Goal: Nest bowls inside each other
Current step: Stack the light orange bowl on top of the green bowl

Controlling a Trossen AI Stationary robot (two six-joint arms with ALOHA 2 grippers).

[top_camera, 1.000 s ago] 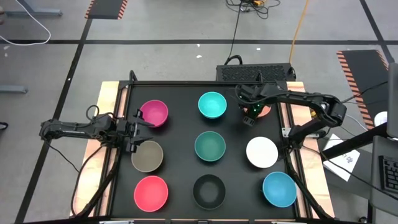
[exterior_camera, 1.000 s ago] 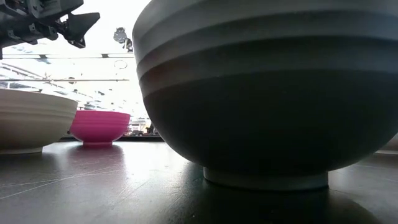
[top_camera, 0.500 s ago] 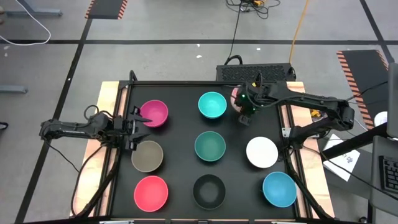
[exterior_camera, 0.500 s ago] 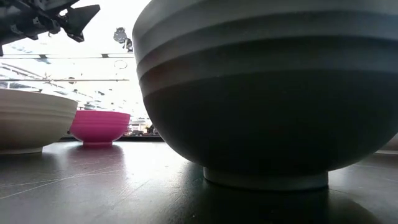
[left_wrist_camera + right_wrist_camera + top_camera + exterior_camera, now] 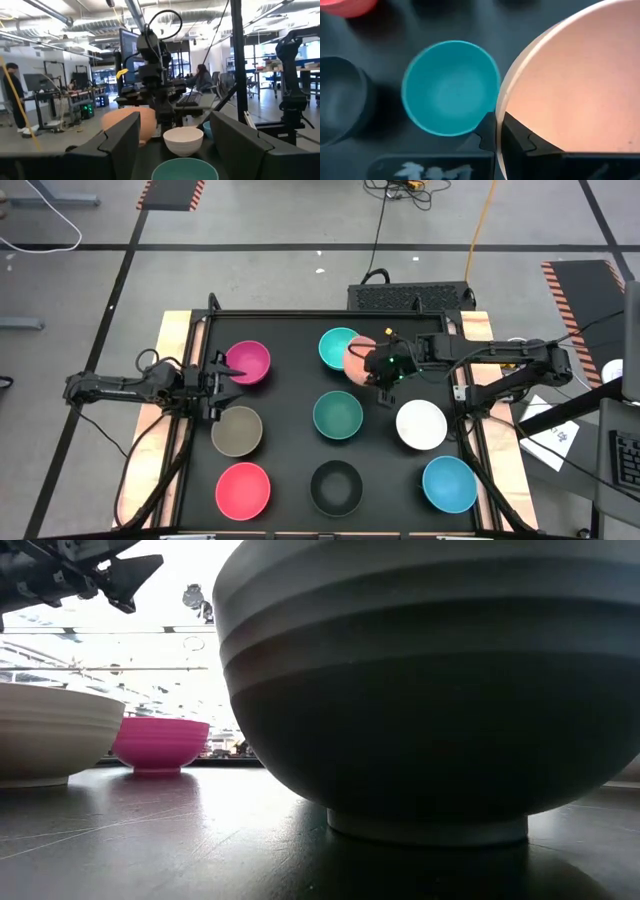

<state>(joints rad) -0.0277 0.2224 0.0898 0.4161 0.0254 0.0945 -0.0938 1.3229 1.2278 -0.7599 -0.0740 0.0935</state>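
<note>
We log the right gripper (image 5: 383,370) clamped on the rim of the salmon bowl (image 5: 358,354), held in the air at the turquoise bowl's (image 5: 334,345) three o'clock edge, presumably lining up to nest it. The left gripper (image 5: 222,375) waits with fingers apart at the tabletop's (image 5: 290,430) nine o'clock, between the magenta bowl (image 5: 250,362) and the olive bowl (image 5: 237,431).

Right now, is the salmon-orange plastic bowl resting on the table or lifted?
Lifted. The right tool is shut on the salmon-orange plastic bowl at its rim, beside the turquoise plastic bowl; the left wrist view shows it clear of the table.
</note>
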